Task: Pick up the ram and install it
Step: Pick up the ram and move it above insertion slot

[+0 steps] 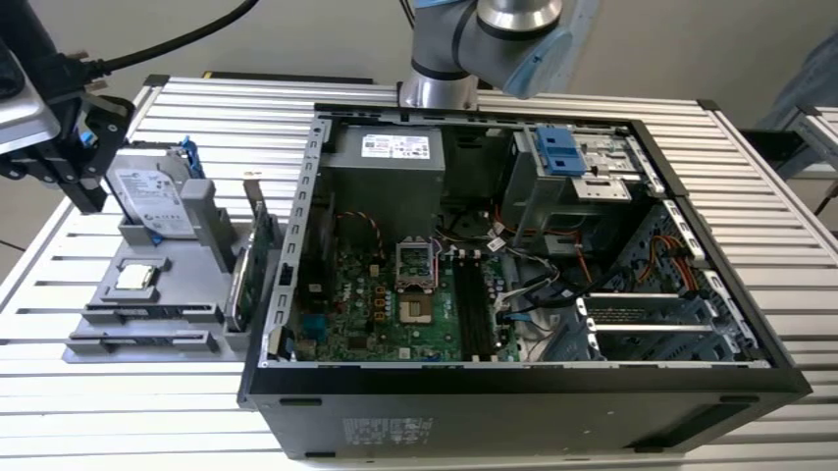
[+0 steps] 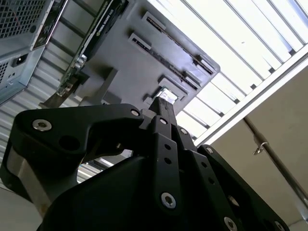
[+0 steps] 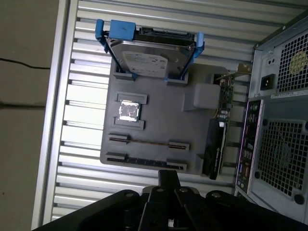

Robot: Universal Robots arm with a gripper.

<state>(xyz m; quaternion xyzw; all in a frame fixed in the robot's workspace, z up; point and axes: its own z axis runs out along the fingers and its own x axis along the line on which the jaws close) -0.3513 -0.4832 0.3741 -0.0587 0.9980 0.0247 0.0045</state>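
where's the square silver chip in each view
Exterior view: square silver chip on the grey tray, at the exterior view's left.
First wrist view: chip between the hard drive and the long slots.
Second wrist view: chip just past the pincer.
Shared landmark: the grey tray.

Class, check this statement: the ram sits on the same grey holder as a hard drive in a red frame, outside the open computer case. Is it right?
Not quite: the frame is blue, not red. The first wrist view shows the hard drive in its blue frame on the grey holder, with the ram slotted on that holder, outside the computer case.
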